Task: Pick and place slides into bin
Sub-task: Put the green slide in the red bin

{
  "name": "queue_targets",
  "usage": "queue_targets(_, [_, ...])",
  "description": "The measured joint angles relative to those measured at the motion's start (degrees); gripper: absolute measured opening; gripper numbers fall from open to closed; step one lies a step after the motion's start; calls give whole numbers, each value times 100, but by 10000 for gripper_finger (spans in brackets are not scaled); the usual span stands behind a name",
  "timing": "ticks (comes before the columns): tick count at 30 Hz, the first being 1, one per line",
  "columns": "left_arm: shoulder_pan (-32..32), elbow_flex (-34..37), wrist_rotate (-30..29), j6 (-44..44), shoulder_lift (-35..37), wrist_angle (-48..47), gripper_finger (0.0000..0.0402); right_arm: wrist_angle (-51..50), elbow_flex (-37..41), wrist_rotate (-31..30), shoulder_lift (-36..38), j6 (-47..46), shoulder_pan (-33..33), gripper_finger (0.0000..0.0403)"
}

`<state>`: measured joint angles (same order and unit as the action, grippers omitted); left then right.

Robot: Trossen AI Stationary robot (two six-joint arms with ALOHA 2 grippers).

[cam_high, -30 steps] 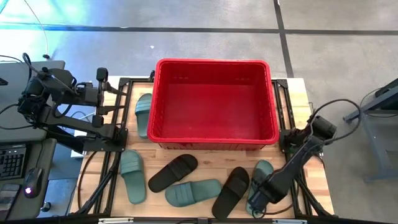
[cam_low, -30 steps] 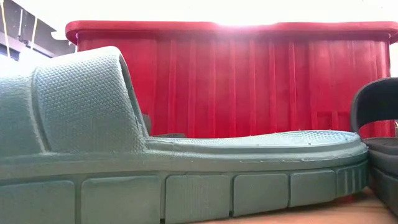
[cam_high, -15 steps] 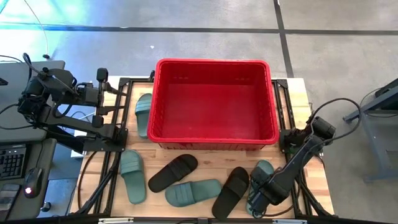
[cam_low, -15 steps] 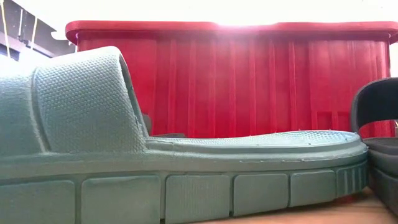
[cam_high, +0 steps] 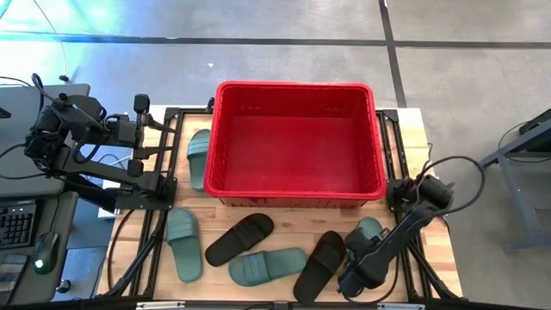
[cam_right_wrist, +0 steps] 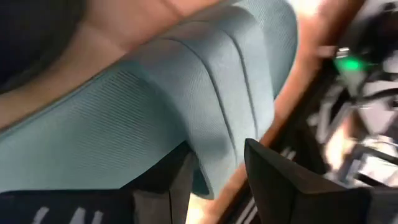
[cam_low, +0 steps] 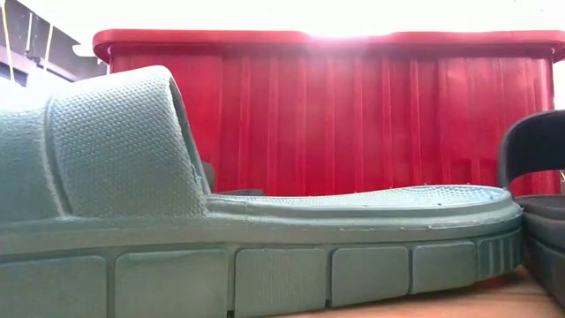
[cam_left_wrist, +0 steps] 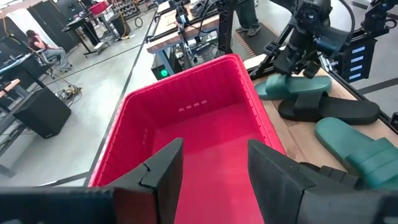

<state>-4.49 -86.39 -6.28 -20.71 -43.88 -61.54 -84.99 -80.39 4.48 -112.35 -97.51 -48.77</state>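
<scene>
The red bin (cam_high: 297, 142) stands at the table's far middle. One green slide (cam_high: 198, 159) lies left of it. Along the near side lie a green slide (cam_high: 182, 244), a black slide (cam_high: 239, 238), a green slide (cam_high: 267, 265), a black slide (cam_high: 320, 265) and a green slide (cam_high: 370, 229) at the near right. My right gripper (cam_high: 353, 277) is down on that last slide, open, with its strap edge (cam_right_wrist: 214, 134) between the fingers. My left gripper (cam_high: 151, 133) waits open at the far left, clear of everything. My right gripper comes at the near-right green slide from above. One finger (cam_right_wrist: 165, 180) shows partly beneath the strap's rim (cam_right_wrist: 205, 174) and the other finger (cam_right_wrist: 286, 180) stands outside it. I cannot tell whether the fingers touch it. The slide lies flat on the table.
The low view is filled by a green slide (cam_low: 221, 230) in front of the bin wall (cam_low: 353, 115), with a black slide (cam_low: 538, 177) at its right. Black frame rails (cam_high: 164, 207) run along both table sides. Bare wood (cam_high: 301, 220) shows between bin and slides.
My right arm has moved, and its gripper has shifted slightly toward the table's far side at about the same height, still over the near-right green slide. The slides and the bin have stayed where they were.
</scene>
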Motion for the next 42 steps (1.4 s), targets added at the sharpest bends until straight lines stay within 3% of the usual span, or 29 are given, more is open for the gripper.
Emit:
queue_targets(4, [2,0,0,0,0,0,161,-144,1,-156,-94,26,4,120])
queue_targets(10, [2,0,0,0,0,1,161,78,1,-183,-94,-124,39,12])
queue_targets(15, [2,0,0,0,0,2,161,347,-479,121,-43,84,87,4])
queue_targets(18, [1,0,0,12,0,2,161,215,-1399,-267,40,410,82,4])
queue_targets(24, [2,0,2,44,0,3,161,-543,-3963,-1872,152,1053,83,2])
queue_targets(26, [2,0,2,44,0,4,161,-478,-4750,-2851,185,1904,44,1])
queue_targets(28, [1,0,2,44,0,4,161,-416,-5431,-4208,191,2585,33,1])
queue_targets(31, [2,0,2,44,2,6,161,73,-5070,-5754,743,3901,158,1])
queue_targets(36, [2,0,2,44,0,11,161,-559,-4458,-6516,1455,4946,927,1])
queue_targets(40, [0,-2,2,46,-18,21,161,-307,-3919,-7295,1937,5700,2170,0])
queue_targets(42, [1,0,0,48,-26,14,161,-521,-3660,-7252,2092,5834,2911,0])
